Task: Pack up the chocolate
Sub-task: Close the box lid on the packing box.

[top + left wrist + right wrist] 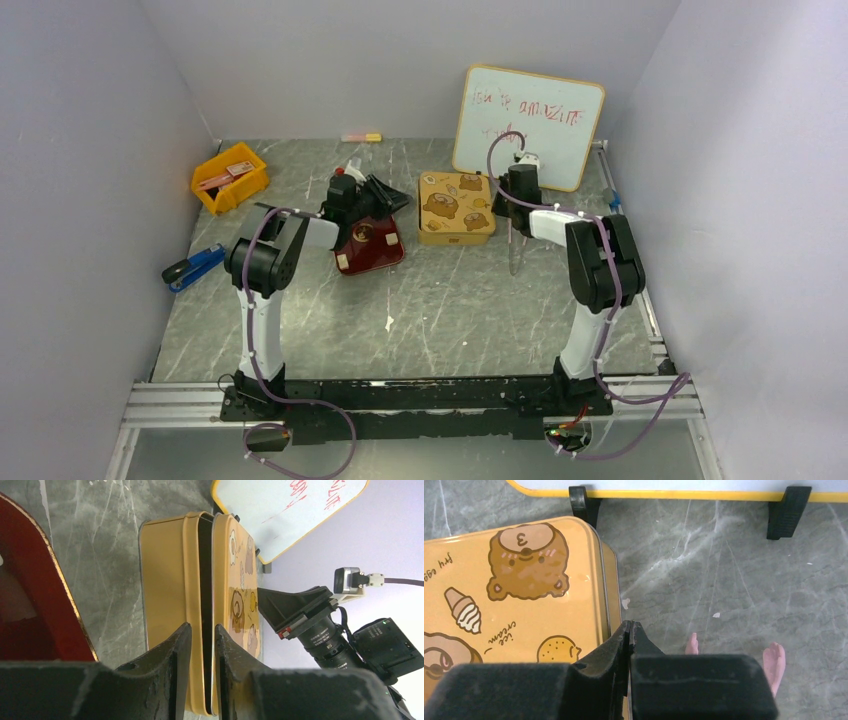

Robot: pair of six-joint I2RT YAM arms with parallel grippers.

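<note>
Where the right gripper point(630, 626) sits closed, the tin point(569, 610) reads — "ice cream".

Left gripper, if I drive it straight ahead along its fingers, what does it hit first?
Probably the gold tin, at its lid seam, which lies dead ahead of the left gripper. How far off is unclear from the wrist view.
</note>
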